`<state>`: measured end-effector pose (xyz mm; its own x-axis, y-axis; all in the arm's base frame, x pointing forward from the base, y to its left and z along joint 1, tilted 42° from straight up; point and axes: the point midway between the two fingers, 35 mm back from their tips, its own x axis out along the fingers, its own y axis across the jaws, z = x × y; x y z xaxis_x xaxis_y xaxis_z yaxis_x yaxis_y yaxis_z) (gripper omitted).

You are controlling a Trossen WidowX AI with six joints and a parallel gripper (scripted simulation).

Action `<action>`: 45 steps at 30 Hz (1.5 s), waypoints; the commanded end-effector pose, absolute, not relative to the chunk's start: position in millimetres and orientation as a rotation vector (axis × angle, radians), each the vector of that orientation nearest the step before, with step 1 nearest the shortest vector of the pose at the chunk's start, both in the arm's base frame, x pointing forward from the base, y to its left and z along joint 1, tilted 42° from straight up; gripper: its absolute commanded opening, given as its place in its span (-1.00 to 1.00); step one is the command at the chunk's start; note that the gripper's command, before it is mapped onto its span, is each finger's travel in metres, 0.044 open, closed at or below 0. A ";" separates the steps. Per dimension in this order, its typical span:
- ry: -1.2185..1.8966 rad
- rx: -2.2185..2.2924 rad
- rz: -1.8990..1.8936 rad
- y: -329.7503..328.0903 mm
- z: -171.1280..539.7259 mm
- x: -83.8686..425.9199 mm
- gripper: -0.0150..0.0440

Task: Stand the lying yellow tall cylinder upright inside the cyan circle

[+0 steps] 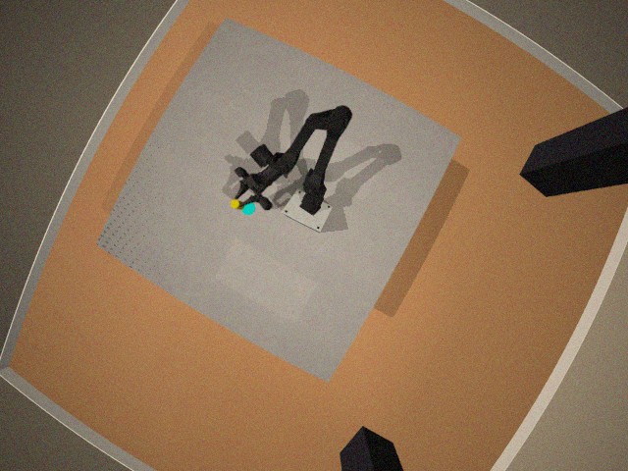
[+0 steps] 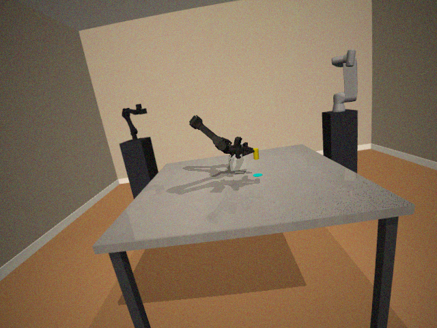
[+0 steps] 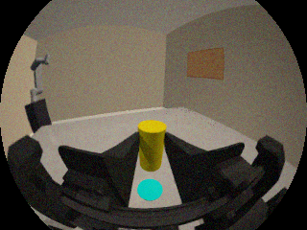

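Gripper (image 3: 153,175) grasps the cylinder (image 3: 153,145) by its upper part, axis upright, so it can descend base-first. It hangs above the table (image 2: 282,197), near the circle (image 3: 150,190), not yet over it.

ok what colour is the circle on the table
Cyan; the circle shows best in the wrist view, below the held yellow cylinder.

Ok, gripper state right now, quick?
Gripper: shut on the yellow cylinder, held upright in the air above the table, near the cyan circle.
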<state>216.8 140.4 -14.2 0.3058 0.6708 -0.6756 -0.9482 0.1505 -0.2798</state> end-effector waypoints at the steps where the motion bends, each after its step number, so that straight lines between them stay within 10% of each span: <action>1: 0.429 -0.760 1.222 141.0 -12.6 216.2 -0.14; 45: 0.436 -0.761 1.223 82.1 -78.6 225.7 -0.14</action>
<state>225.0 86.0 -73.1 0.3025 0.6646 -0.6832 -0.9498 0.1502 -0.2744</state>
